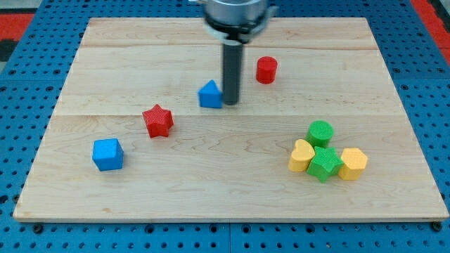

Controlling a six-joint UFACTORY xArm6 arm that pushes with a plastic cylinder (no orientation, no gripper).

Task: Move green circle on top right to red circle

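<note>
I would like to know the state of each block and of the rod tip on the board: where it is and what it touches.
my tip: down at the board, against the blue block's right side
blue block: beside the tip
red circle: standing alone, upper right
green circle: in the lower-right cluster, untouched
green star: between both yellow blocks
yellow heart: cluster's left
yellow block: cluster's right
red star: alone
blue cube: alone, lower left
</note>
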